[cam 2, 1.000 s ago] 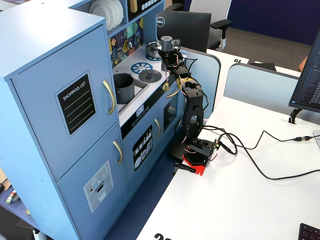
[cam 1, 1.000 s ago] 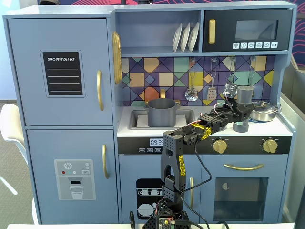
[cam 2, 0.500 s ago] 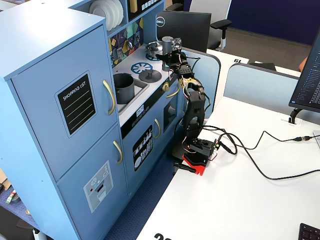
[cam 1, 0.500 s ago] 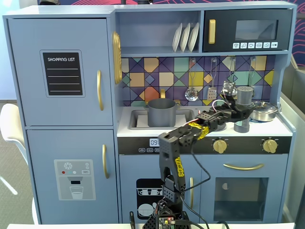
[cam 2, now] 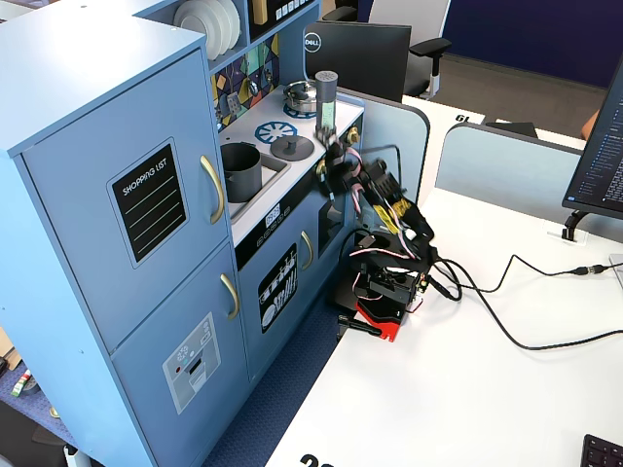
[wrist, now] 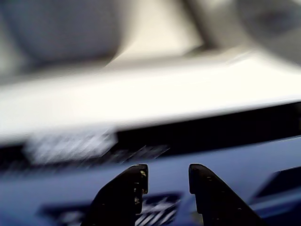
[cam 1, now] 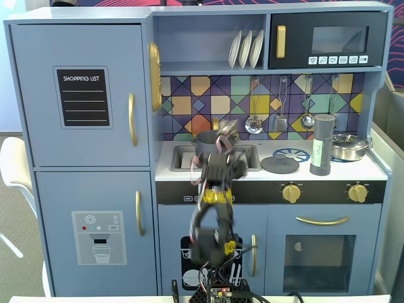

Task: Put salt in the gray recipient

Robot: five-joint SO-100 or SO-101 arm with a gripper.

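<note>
In a fixed view, your salt (cam 1: pixel 321 144) stands upright on the counter, well right of the gripper (cam 1: pixel 228 129) raised before the gray recipient (cam 1: pixel 205 142) in the sink. In the wrist view, the gripper (wrist: pixel 166 175) is narrowly parted, empty.

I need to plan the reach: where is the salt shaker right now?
In a fixed view the salt shaker stands upright on the right of the stove top, between the flat gray lid and the shiny silver pan, untouched by the gripper.
</note>
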